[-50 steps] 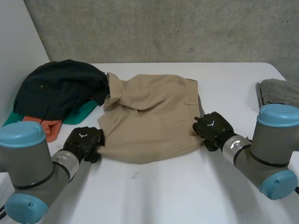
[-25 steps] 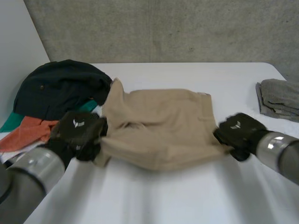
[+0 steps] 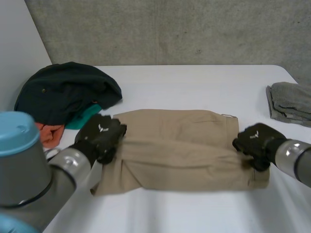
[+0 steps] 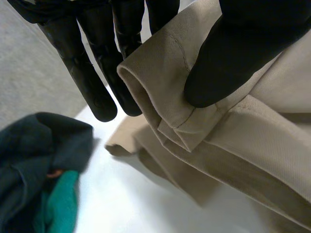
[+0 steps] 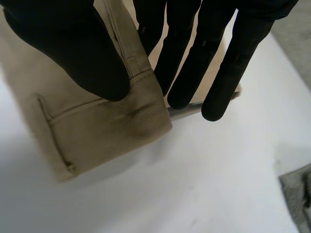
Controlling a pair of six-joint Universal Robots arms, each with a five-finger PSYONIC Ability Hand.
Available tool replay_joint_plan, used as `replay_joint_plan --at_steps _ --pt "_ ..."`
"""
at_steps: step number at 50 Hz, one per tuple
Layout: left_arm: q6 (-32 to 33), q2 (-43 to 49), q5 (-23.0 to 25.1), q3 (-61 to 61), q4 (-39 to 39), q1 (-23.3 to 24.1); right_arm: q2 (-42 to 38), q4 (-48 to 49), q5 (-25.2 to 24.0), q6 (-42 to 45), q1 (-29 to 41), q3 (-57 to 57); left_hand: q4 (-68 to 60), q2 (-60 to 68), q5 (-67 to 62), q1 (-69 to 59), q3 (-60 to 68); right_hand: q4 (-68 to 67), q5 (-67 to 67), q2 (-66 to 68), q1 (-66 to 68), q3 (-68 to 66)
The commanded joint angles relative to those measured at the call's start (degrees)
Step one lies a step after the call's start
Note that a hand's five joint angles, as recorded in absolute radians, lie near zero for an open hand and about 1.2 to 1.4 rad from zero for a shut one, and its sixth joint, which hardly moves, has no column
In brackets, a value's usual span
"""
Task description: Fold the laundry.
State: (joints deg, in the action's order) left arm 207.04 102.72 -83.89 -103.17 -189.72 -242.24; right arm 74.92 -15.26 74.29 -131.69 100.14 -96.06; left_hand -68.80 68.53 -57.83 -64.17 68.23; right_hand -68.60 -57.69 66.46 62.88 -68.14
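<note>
**Q:** State of the left hand [image 3: 99,138]?

**A:** Closed in a pinch. In the left wrist view the thumb [image 4: 228,58] presses down on a doubled-over hem of the khaki garment [image 3: 180,145]. The straight fingers [image 4: 92,82] run behind that same edge, so the cloth is clamped between them. The hand sits at the garment's left end, at its far corner.

**Q:** And the right hand [image 3: 256,141]?

**A:** Also pinching. In the right wrist view its thumb lies on top of the stitched band at the garment's right end, just beside a slit pocket. Its straight fingers extend behind the band. The cloth is held between thumb and fingers.

**Q:** Position of the garment itself?

**A:** It lies across the middle of the white table [image 3: 194,80], drawn out lengthwise between the two hands. A long crease runs along it from one end to the other. At the left end, the cloth hangs from the pinch in stacked folds.

**Q:** Other items, referenced to the garment?

**A:** A heap sits beyond the garment's left far corner, with a strip of bare table between:
- a dark garment [image 3: 63,90] on top
- a green cloth [image 3: 83,116] showing from under it
- an orange cloth [image 3: 48,133] showing from under it

A folded grey towel [image 3: 291,102] lies well apart from the garment's right end — at the table's edge.
</note>
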Motion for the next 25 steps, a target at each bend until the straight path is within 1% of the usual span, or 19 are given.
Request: replay_joint_plan --at_steps 1,2,5,6,8,10,11,16,17,18,19,20,21,25 --pt "0.73 9.86 -0.13 12.27 -6.53 -0.6 -8.73 12.52 4.54 -7.35 4.18 9.48 -11.2 11.47 -12.17 -15.83 11.77 -11.4 -12.31 13.54 17.12 -11.86" --pt "0.64 11.35 -0.3 13.94 -7.15 -0.6 -11.0 15.49 6.2 -7.79 5.06 11.93 -11.2 11.47 -12.17 -15.83 11.77 -11.4 -12.31 13.54 17.12 -11.86" --pt "0.56 17.33 -0.39 21.06 -8.73 -0.69 -14.79 19.64 8.15 -7.88 5.33 15.45 -11.2 11.47 -12.17 -15.83 11.77 -11.4 -12.31 13.54 17.12 -11.86" --pt "0.55 18.82 -0.57 23.08 -8.91 -0.78 -17.24 21.66 8.85 -8.05 5.42 17.73 -11.2 11.47 -12.17 -15.83 11.77 -11.4 -12.31 13.54 17.12 -11.86" --pt "0.64 24.44 -0.57 29.84 -8.91 -0.95 -19.89 23.6 9.38 -7.79 5.85 20.02 -11.2 11.47 -12.17 -15.83 11.77 -11.4 -12.31 13.54 17.12 -11.86" --pt "0.82 27.78 -0.66 33.8 -8.91 -0.95 -23.76 26.15 10.0 -7.7 7.43 23.8 -11.2 11.47 -12.17 -15.83 11.77 -11.4 -12.31 13.54 17.12 -11.86" --pt "0.91 31.28 -0.74 38.0 -8.74 -1.13 -24.9 26.94 10.35 -7.7 7.7 25.03 -11.2 11.47 -12.17 -15.83 11.77 -11.4 -12.31 13.54 17.12 -11.86" --pt "0.99 38.87 -0.92 46.91 -8.91 -2.18 -33.51 33.96 12.9 -7.35 8.75 32.59 -11.2 11.47 -12.17 -15.83 11.77 -11.4 -12.31 13.54 17.12 -11.86" --pt "1.08 39.49 -0.66 47.62 -8.91 -2.36 -34.31 34.94 13.07 -7.18 8.76 33.21 -8.55 8.83 -9.53 -13.19 9.13 -2.64 -3.54 4.77 8.35 -3.1" --pt "1.26 40.45 -0.57 48.67 -9.17 -2.36 -35.19 35.91 13.6 -7.0 8.84 34.0 23.61 -23.34 22.64 18.98 -23.04 29.26 28.35 -27.12 -23.55 28.8" --pt "1.34 40.72 -0.83 49.11 -9.17 -2.36 -35.89 36.52 13.95 -6.91 8.93 34.45 41.09 -40.81 40.11 36.45 -40.51 49.23 48.32 -47.09 -43.52 48.77" --pt "1.52 40.9 -1.01 49.47 -9.17 -2.36 -36.6 37.92 14.56 -6.48 9.11 35.23 55.25 -54.98 54.28 50.61 -54.67 58.6 57.69 -56.46 -52.88 58.14" --pt "1.61 40.9 -1.01 49.73 -9.17 -2.36 -36.78 38.55 15.18 -6.47 9.28 35.5 58.8 -58.53 57.83 54.17 -58.23 58.6 57.69 -56.46 -52.88 58.14" --pt "1.61 40.2 -2.15 49.29 -9.7 -1.66 -34.5 39.17 18.17 -7.26 9.63 35.59 58.8 -58.53 57.83 54.17 -58.23 58.6 57.69 -56.46 -52.88 58.14"
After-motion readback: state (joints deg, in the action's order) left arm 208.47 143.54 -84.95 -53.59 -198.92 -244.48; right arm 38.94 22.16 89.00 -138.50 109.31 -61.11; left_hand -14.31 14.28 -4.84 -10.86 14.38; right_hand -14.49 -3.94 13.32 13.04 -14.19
